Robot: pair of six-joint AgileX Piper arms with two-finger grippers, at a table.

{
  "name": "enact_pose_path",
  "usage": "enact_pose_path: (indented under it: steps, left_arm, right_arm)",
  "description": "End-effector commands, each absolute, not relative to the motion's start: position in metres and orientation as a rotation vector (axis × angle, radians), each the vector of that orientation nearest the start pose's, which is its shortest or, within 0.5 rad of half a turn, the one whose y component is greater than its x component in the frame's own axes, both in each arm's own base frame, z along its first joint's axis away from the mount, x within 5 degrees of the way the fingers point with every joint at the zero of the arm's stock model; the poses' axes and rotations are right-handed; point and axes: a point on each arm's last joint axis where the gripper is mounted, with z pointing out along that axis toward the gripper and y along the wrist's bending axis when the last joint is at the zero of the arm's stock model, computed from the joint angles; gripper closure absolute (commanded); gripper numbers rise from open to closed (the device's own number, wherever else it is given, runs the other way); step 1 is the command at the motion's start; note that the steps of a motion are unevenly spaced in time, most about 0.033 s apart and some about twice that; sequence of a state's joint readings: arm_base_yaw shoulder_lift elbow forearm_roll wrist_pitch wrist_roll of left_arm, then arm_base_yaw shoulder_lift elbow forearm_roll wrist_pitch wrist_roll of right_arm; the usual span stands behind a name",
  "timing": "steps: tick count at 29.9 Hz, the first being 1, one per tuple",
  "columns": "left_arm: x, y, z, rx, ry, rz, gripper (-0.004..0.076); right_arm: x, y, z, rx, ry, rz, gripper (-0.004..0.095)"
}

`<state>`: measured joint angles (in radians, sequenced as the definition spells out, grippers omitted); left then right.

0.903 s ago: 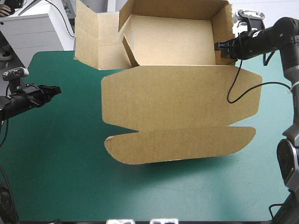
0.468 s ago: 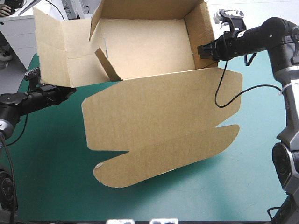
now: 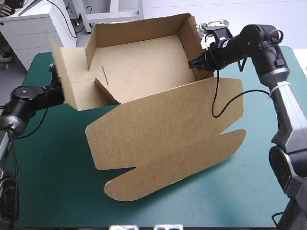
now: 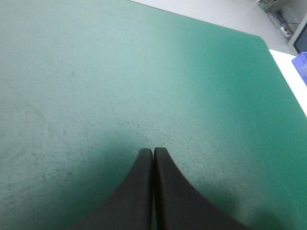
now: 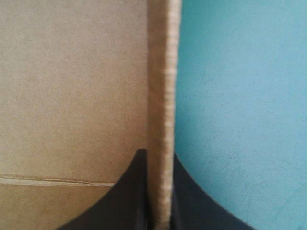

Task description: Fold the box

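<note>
Box wall edge pinched in right tool over teal-green cover.

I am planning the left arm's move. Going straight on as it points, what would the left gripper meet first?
Probably the teal-green cover: the left wrist view shows nothing else ahead of the shut left gripper. In the high view the box hides its tip, so depth is unclear.

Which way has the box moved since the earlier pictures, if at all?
Yes. The box, held by the right gripper, has shifted toward the left edge of the table and turned slightly.
</note>
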<state>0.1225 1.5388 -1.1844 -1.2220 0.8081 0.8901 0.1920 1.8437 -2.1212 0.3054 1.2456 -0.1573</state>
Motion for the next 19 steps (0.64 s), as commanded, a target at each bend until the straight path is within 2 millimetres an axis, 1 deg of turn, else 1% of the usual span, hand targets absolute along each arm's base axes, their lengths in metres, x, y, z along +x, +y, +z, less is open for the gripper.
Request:
enact_pose_path:
  steps: [1,6,11,14,19]
  left_arm:
    - [0.327,-0.032,0.362,0.135,1.984,-0.980,0.0733]
    - [0.321,-0.034,0.368,0.159,1.970,-0.994,0.0733]
    - [0.319,-0.036,0.372,0.142,1.948,-1.068,0.0733]
    - [0.317,-0.039,0.374,0.143,1.934,-1.129,0.0733]
    - [0.315,-0.041,0.376,0.153,1.923,-1.176,0.0733]
  right_arm:
    - [0.369,0.098,0.453,-0.410,2.330,0.411,0.0925]
    - [0.373,0.098,0.440,-0.409,2.372,0.414,0.0925]
    - [0.377,0.098,0.426,-0.408,2.412,0.406,0.0925]
    - [0.378,0.098,0.424,-0.405,2.411,0.394,0.0925]
    - [0.380,0.097,0.423,-0.405,2.415,0.377,0.0924]
